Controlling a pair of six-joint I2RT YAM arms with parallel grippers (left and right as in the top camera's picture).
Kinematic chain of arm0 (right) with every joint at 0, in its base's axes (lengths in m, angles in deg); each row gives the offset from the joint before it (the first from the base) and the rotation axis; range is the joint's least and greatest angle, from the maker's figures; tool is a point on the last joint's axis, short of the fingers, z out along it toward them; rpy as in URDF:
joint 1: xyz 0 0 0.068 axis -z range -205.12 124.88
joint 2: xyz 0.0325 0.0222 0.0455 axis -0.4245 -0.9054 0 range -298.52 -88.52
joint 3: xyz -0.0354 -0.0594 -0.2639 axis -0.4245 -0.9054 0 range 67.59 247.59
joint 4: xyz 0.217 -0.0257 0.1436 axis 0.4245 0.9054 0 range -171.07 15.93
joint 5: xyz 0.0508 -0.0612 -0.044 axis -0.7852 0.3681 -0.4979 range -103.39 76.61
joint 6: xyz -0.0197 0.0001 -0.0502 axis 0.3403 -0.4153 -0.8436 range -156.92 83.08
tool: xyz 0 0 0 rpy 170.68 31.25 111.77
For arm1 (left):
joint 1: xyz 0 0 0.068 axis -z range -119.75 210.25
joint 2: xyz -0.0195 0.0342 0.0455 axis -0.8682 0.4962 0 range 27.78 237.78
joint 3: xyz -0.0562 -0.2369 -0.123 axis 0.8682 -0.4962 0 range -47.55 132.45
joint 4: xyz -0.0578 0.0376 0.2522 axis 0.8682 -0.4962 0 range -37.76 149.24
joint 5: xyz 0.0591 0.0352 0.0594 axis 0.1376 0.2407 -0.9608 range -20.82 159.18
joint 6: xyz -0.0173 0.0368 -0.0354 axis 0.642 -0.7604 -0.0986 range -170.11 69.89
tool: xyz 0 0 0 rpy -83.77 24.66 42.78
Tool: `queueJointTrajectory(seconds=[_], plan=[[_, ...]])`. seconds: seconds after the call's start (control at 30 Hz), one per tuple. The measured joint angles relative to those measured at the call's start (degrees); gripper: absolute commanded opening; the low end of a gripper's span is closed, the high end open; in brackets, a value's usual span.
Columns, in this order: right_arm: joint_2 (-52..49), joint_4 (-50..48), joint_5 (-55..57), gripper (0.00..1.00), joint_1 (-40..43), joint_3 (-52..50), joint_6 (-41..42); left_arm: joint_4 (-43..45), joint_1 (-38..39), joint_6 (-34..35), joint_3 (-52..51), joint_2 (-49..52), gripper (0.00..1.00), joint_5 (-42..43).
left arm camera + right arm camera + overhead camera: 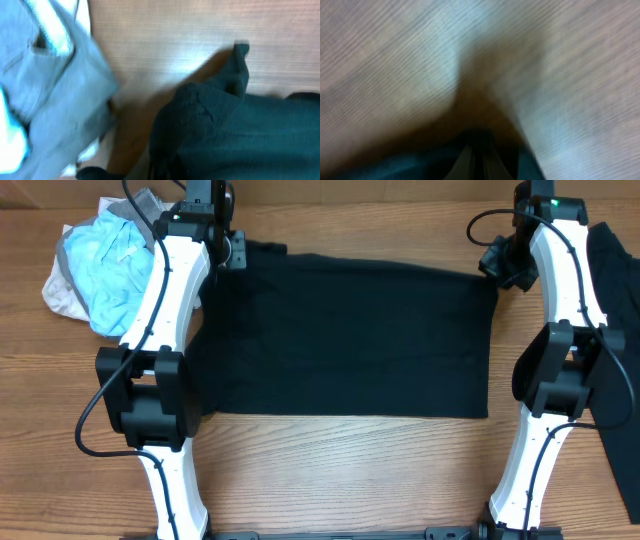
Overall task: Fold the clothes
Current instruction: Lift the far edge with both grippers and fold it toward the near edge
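Observation:
The plain black garment (340, 340) is spread as a wide rectangle across the middle of the wooden table (350, 470), its far edge held up off it. My left gripper (236, 252) is at its far left corner. In the left wrist view the black fabric (240, 130) bunches up towards the jaws (165, 172), which look shut on it. My right gripper (497, 265) is at the far right corner. The right wrist view is blurred; its fingers (476, 162) are close together with dark fabric (395, 167) around them.
A light-blue, grey and beige bundle (105, 265) lies at the far left, close to my left arm, and also shows in the left wrist view (45, 85). Another black garment (620, 300) lies along the right edge beside my right arm.

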Motion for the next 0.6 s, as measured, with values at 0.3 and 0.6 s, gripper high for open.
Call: queueJointTrajectory(seconds=[0.3, 0.6], plan=[[0.8, 10.3, -1.8, 0.04, 0.0, 0.0, 4.0, -9.0, 0.0, 3.2, 0.0, 0.0, 0.04, -1.5], [3.9, 18.3, -2.2, 0.04, 0.0, 0.0, 5.9, -14.3, 0.0, 4.0, 0.0, 0.0, 0.04, -1.7]])
